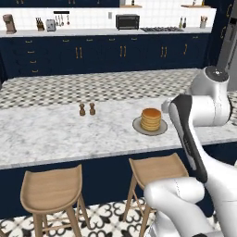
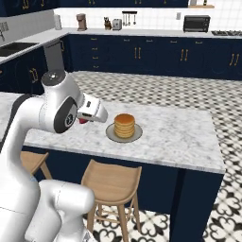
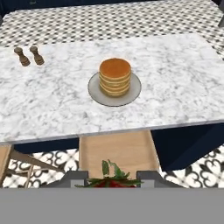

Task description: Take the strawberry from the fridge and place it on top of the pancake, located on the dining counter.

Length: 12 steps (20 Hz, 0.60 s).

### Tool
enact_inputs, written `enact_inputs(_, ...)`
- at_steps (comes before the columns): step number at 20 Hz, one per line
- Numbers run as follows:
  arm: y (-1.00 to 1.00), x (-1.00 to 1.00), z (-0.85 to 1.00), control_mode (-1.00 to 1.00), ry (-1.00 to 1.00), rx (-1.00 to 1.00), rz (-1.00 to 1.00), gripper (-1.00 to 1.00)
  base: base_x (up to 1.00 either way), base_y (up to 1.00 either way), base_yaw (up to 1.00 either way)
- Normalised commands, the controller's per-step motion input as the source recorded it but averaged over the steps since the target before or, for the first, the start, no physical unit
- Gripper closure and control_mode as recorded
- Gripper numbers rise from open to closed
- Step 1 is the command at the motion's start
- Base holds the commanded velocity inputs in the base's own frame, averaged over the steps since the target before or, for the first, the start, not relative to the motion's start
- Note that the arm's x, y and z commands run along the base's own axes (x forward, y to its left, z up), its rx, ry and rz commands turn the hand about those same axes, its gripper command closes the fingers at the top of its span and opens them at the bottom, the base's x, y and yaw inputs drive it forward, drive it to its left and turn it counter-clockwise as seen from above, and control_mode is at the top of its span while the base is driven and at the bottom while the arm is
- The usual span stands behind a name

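Observation:
My gripper (image 3: 112, 178) is shut on the strawberry (image 3: 110, 180); its red flesh and green leaves show between the two fingertips at the bottom of the hand view. In the right base view the strawberry (image 2: 83, 121) peeks out red under the hand, just left of the plate. The pancake (image 3: 115, 76) is a golden stack on a round grey plate (image 3: 94, 92) on the marble dining counter (image 3: 179, 83). It sits ahead of and below the gripper, which hovers over the counter's near edge. The stack also appears as the pancake (image 1: 151, 119) and the pancake (image 2: 125, 125). A tall grey panel (image 1: 227, 46) at the far right looks like the fridge.
Two small brown shakers (image 3: 29, 56) stand on the counter left of the plate. Wooden stools (image 1: 52, 190) (image 2: 113, 182) are tucked under the counter's near edge. A far counter with a toaster oven (image 1: 127, 21) runs along the back wall.

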Motion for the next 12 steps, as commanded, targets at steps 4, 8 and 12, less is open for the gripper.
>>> enact_inputs(4, -0.07, 0.96, -0.04, -1.0, 0.16, 0.0, -0.05, 1.0, 0.0, 0.0, 0.0)
enact_inputs(8, -0.19, 0.87, -0.22, -1.0, 0.02, 0.0, 0.0, 1.0, 0.0, 0.0, 0.0)
enact_inputs(12, -0.23, 0.76, -0.23, -1.0, 0.0, 0.0, 0.0, 1.0, 0.0, 0.0, 0.0)
